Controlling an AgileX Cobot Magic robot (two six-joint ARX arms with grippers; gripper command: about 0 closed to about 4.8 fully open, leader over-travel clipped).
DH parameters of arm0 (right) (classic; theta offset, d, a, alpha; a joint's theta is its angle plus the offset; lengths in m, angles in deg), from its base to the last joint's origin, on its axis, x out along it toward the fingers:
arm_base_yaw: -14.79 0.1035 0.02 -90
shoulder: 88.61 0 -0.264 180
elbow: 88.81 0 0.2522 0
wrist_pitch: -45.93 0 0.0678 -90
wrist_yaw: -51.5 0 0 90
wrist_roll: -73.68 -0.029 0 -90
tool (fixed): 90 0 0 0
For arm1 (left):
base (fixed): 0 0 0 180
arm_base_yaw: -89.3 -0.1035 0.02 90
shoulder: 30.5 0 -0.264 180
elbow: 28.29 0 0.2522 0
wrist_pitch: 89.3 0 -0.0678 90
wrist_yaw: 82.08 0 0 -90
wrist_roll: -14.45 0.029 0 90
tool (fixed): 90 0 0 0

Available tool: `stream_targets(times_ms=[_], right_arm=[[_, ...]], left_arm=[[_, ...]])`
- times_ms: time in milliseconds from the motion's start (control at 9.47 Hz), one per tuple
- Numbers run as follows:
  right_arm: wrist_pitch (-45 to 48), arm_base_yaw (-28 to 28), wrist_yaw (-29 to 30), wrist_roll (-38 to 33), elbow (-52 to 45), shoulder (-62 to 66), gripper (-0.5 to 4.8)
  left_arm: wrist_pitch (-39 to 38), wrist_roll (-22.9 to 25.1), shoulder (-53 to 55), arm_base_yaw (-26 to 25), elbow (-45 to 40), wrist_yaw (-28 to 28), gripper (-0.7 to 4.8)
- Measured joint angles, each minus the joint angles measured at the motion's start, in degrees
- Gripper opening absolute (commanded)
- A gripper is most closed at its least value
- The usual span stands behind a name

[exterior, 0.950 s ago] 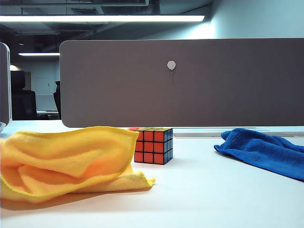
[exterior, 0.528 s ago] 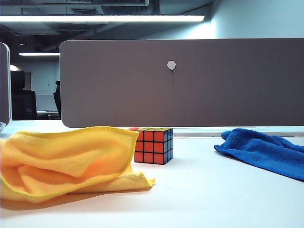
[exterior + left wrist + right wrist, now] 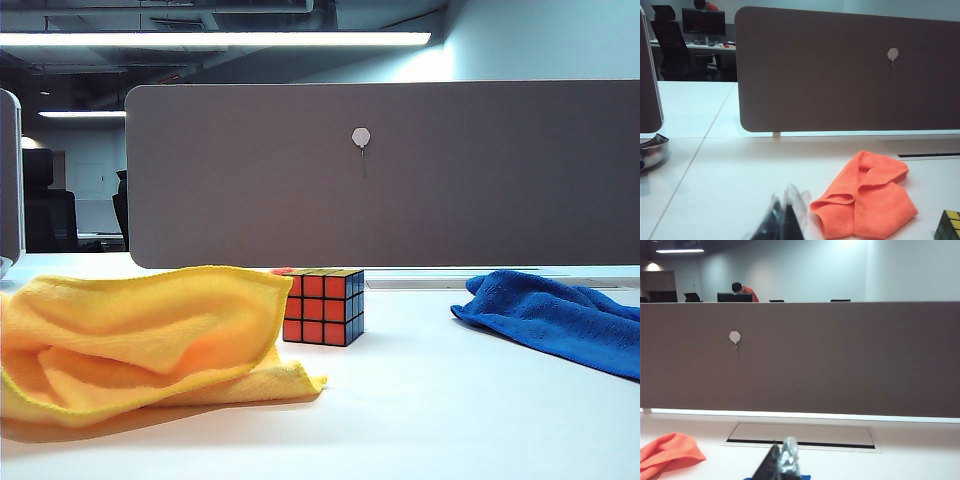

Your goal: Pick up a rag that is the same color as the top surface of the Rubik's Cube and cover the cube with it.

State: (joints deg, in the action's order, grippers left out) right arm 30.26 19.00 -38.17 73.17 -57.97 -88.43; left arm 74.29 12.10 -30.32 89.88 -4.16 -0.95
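Observation:
The yellow rag lies crumpled on the white table at the left of the exterior view. Its right edge reaches the Rubik's Cube, which stands just behind it with an orange-red face toward the camera and a yellow top. Neither arm shows in the exterior view. In the left wrist view my left gripper is blurred and shut on nothing, with a corner of the cube off to one side. My right gripper is also shut and empty, over the table.
A blue cloth lies at the right of the table. An orange cloth sits behind the cube, also seen as the orange cloth in the right wrist view. A grey partition panel closes off the back, with a cable slot before it.

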Motion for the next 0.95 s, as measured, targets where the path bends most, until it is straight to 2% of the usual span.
stream_targets(times_ms=[106,211,317,422,528,845,950], right_arm=[[-8.1,0.0,5.0,1.9,5.8,0.0,-0.05],[-16.7,0.0,14.0,2.1,12.8,1.7,-0.05],[-22.1,0.0,19.4,2.1,16.7,5.0,-0.05],[-29.0,0.0,25.2,2.1,23.1,12.3,-0.06],[-39.5,1.9,26.8,4.8,32.9,26.2,-0.05],[-40.6,8.5,28.1,6.6,34.0,31.4,-0.05],[-40.6,16.9,24.9,6.8,34.0,35.4,-0.06]], left_arm=[[-5.8,0.0,0.0,0.0,5.9,-2.2,-0.05],[-12.2,-0.1,0.0,0.0,12.9,-5.5,-0.05],[-20.3,-0.1,0.3,0.0,16.8,-7.7,-0.05],[-25.5,-0.1,0.3,0.0,19.7,-12.1,-0.05],[-32.1,-3.8,0.3,0.0,21.0,-18.4,-0.05],[-34.5,-3.9,0.3,0.0,21.0,-21.5,-0.05],[-36.8,-2.1,1.4,0.0,23.1,-21.7,-0.05]])
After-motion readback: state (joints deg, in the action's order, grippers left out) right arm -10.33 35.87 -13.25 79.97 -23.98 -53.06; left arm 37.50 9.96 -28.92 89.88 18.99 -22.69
